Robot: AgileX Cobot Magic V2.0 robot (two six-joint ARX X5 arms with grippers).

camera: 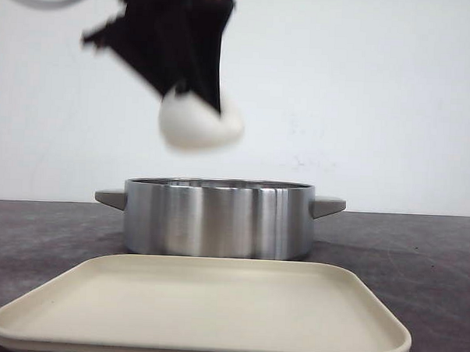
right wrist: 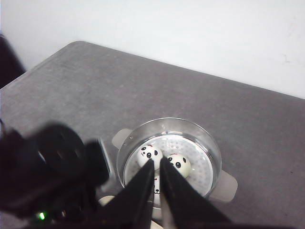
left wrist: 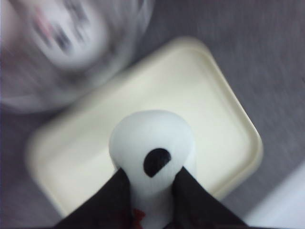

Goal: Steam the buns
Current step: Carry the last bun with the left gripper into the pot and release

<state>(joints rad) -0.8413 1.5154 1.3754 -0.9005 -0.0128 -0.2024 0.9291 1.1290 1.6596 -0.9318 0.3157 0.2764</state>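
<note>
Front view: left gripper (camera: 193, 96) was clamped on a white bun (camera: 200, 121), held in the air above the steel pot (camera: 217, 218), toward its left half. The cream tray (camera: 206, 307) lay bare in front of the pot on the bench (camera: 419, 254).

Left wrist view: blurred; the bun's black eye patch showed between the fingers (left wrist: 107, 202).

Right wrist view: right gripper (right wrist: 157, 191) hung over the pot with its fingers nearly together, holding nothing; three buns (right wrist: 164, 164) were visible on the perforated insert.

Judgement: lower over a free spot clear of the seated buns, release low, avoid squeezing.
</note>
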